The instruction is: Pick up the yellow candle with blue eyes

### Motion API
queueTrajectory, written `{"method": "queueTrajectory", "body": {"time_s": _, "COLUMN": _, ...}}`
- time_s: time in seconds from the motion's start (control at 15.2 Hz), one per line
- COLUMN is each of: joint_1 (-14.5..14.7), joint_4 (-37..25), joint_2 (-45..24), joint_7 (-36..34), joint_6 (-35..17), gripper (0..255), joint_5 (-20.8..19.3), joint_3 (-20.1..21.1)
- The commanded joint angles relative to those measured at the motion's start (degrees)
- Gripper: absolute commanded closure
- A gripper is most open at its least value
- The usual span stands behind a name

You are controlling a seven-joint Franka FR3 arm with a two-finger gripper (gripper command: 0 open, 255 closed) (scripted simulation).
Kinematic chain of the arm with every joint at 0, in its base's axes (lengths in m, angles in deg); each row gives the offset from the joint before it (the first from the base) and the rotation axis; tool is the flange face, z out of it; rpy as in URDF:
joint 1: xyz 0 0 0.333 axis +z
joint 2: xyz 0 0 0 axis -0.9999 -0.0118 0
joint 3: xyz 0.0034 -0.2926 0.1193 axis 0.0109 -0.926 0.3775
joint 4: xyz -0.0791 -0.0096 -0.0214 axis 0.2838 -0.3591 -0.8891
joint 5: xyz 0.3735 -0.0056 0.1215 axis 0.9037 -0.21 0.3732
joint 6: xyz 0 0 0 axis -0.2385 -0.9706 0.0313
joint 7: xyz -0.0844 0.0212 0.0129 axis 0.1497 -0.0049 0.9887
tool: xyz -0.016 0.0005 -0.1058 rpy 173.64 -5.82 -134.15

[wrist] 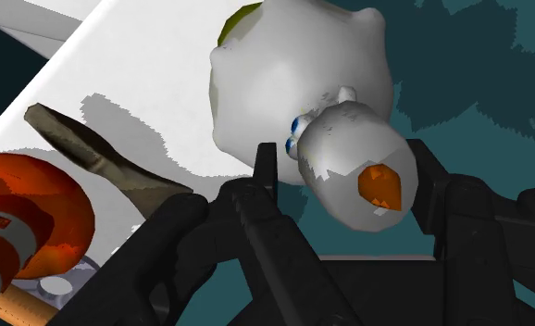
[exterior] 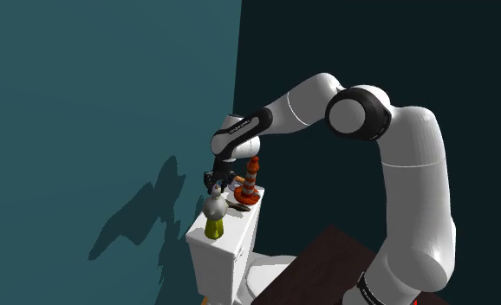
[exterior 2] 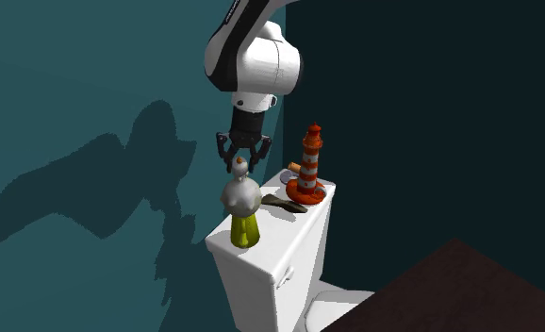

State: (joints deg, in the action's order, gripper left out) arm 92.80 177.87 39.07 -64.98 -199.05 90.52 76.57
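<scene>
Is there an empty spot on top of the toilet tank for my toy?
Only a little. The tank lid has a bare strip between the candle and the flat dark tool. The other end is crowded by the striped lighthouse and that tool. The open gripper hangs over the candle.

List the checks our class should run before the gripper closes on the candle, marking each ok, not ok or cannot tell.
1. Gripper open: ok, its fingers stand apart.
2. Gripper lined up over the candle: ok, the wrist view shows the candle's head between the fingers.
3. Fingers low enough for a firm hold: cannot tell, they flank only the head.
4. Candle upright on the toilet tank: ok.
5. Striped lighthouse figure apart from the gripper: ok.
6. Dark flat object apart from the candle's base: cannot tell.
</scene>
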Motion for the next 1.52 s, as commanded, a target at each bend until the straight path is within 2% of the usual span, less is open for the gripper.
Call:
{"method": "queueTrajectory", "body": {"time_s": 0.0, "joint_1": 0.01, "joint_4": 0.04, "joint_2": -0.06, "joint_7": 0.01, "joint_6": -0.03, "gripper": 255, "joint_5": 0.01, "joint_3": 0.01}}
{"method": "queueTrajectory", "body": {"time_s": 0.4, "joint_1": 0.02, "joint_4": -0.01, "joint_2": -0.08, "joint_7": 0.0, "joint_6": -0.01, "gripper": 255, "joint_5": 0.0, "joint_3": 0.01}}
{"method": "queueTrajectory", "body": {"time_s": 1.45, "joint_1": 0.21, "joint_4": -1.75, "joint_2": 7.14, "joint_7": -2.38, "joint_6": 8.81, "gripper": 255, "joint_5": -1.45, "joint_3": -0.64}}
